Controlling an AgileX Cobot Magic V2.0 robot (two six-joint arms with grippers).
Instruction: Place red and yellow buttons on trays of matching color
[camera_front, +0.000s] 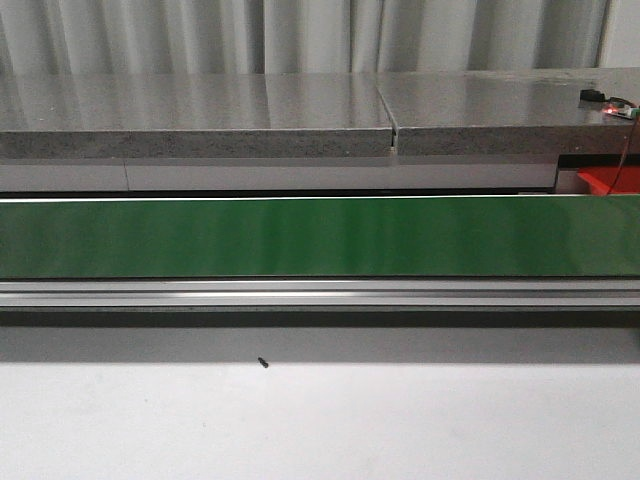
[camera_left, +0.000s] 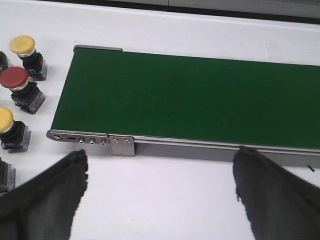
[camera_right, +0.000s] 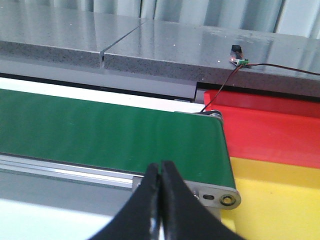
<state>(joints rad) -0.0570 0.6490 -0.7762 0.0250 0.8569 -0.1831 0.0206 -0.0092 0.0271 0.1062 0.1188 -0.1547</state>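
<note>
In the left wrist view, a red button (camera_left: 15, 78) on a black base stands on the white table beside the end of the green belt (camera_left: 190, 97), between two yellow buttons (camera_left: 22, 45) (camera_left: 5, 119). My left gripper (camera_left: 160, 160) hangs open over bare table in front of the belt, holding nothing. In the right wrist view, the red tray (camera_right: 270, 125) and the yellow tray (camera_right: 280, 200) lie side by side past the belt's other end. My right gripper (camera_right: 160, 172) is shut and empty, near that end. Neither gripper shows in the front view.
The green belt (camera_front: 320, 238) spans the front view with a metal rail along its near side. Behind it runs a grey stone counter (camera_front: 300, 110) carrying a small sensor board (camera_right: 237, 55) with a wire. A corner of the red tray (camera_front: 612, 180) shows at right.
</note>
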